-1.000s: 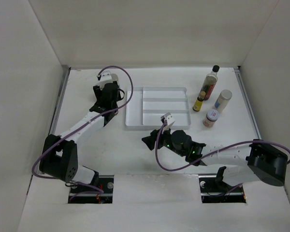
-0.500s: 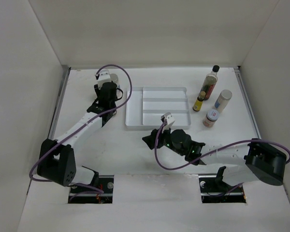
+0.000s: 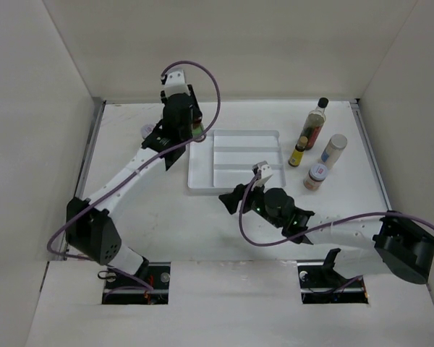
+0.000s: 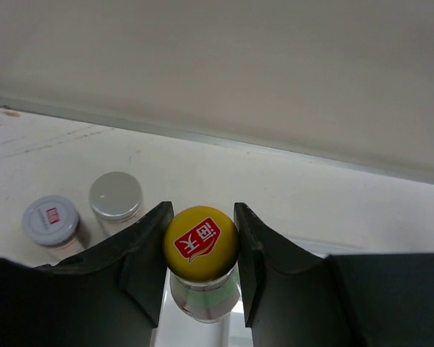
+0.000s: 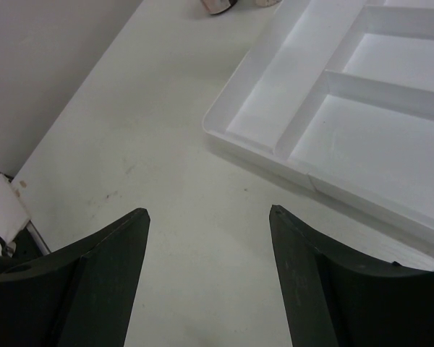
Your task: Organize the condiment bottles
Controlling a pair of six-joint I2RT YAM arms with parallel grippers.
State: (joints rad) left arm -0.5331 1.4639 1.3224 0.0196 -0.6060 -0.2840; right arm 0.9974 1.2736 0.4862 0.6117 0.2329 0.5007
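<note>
My left gripper point(image 4: 202, 217) is shut on a small yellow-capped bottle point(image 4: 200, 243) with a green label, held in the air by the left edge of the white divided tray point(image 3: 236, 160). In the top view this gripper point(image 3: 185, 129) is at the tray's far left corner. Two pale-lidded spice jars point(image 4: 52, 220) point(image 4: 116, 196) stand left of it. My right gripper point(image 5: 208, 224) is open and empty over bare table just in front of the tray point(image 5: 362, 108). At the right stand a tall dark bottle point(image 3: 315, 123), a small yellow-capped bottle point(image 3: 296, 155), a tall jar point(image 3: 334, 150) and a short jar point(image 3: 314, 176).
White walls close in the table on the left, back and right. A metal strip point(image 4: 202, 137) runs along the foot of the back wall. A purple cable point(image 3: 210, 87) loops above the left wrist. The right arm point(image 3: 333, 231) lies across the near right of the table.
My left gripper has risen and moved right toward the tray's far left corner, carrying the yellow-capped bottle away from the two jars. My right gripper has shifted slightly right.
</note>
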